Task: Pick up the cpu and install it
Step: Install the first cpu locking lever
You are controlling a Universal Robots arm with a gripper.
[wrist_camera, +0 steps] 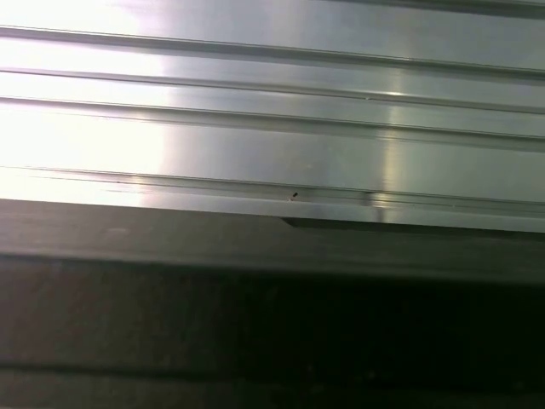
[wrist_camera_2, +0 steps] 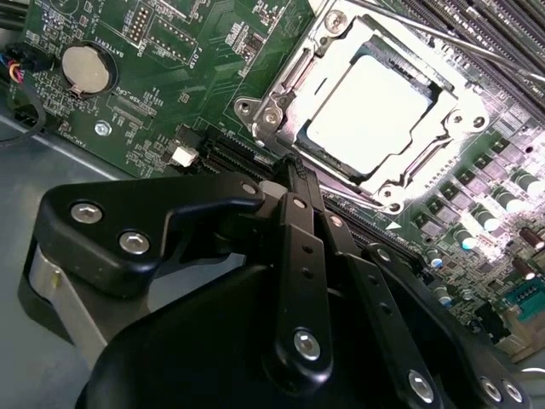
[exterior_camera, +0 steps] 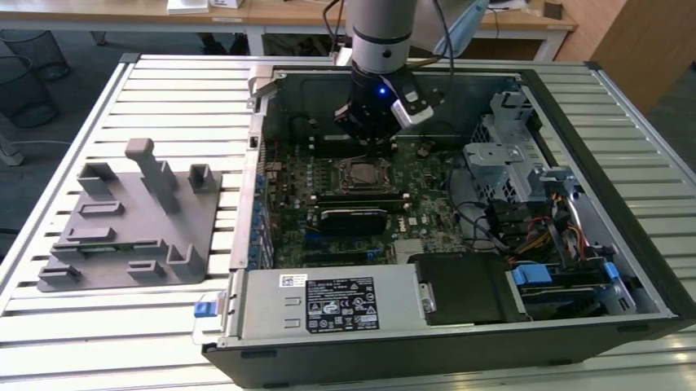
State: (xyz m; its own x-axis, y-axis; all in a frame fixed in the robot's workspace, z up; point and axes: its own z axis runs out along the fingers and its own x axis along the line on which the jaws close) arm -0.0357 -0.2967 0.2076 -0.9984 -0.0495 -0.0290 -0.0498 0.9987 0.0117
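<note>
Second wrist view showed the cpu (wrist_camera_2: 375, 111), a bright silvery square, lying flat inside the socket (wrist_camera_2: 281, 94) in the upper right of the frame, with the metal frame around it and the retention parts not yet closed over it, as far as could be judged. The tool (wrist_camera_2: 294, 175) sat in the lower half of that frame, its two dark fingers (wrist_camera_2: 300, 247) drawn together to a narrow point and holding nothing; their tips stood just beside the socket's near corner, apart from the chip.

In the exterior view the tool (exterior_camera: 373, 138) hung in the upper middle of the frame, over the motherboard (exterior_camera: 359, 204) inside the open case (exterior_camera: 457, 326), just above the socket (exterior_camera: 363, 173). The grey tray (exterior_camera: 130, 220) stood on the slatted table (exterior_camera: 142, 90) at the left of the frame, well apart from the arm.

By these signs the placing step looked done and the work stood at seating or securing the chip. Any further move near the socket would call for a light, square approach, since the pins under the chip would bend easily.
</note>
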